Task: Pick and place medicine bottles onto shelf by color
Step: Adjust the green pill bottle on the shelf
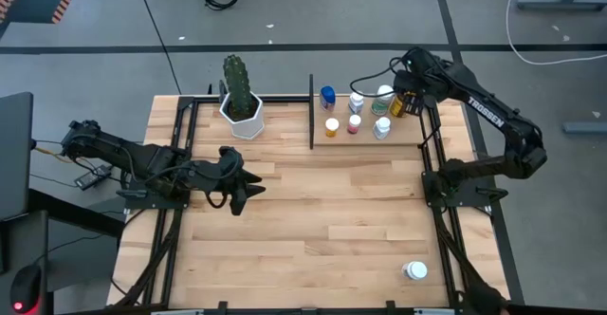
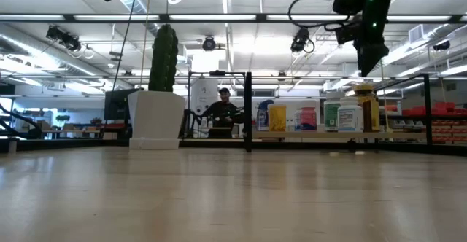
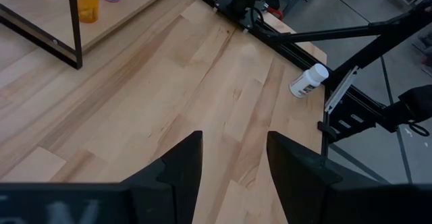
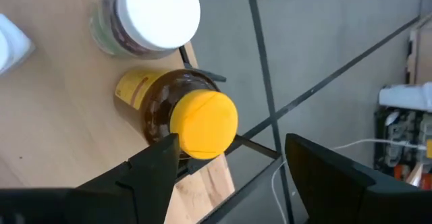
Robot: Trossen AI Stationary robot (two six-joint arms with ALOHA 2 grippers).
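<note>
Several medicine bottles stand on the shelf at the table's far right: blue, orange, pink, two white ones, a green one and an amber bottle with a yellow cap. My right gripper is open and hovers just above the amber bottle, which stands at the shelf's far right corner; the low view shows the right gripper clear of the amber bottle. One white bottle lies on its side near the table's near right corner. My left gripper is open over the table's left half.
A white hexagonal pot with a cactus stands at the far edge, left of the shelf. Black posts frame the shelf. Black rails run along both table sides. A person is in the room beyond. Bare wood fills the middle.
</note>
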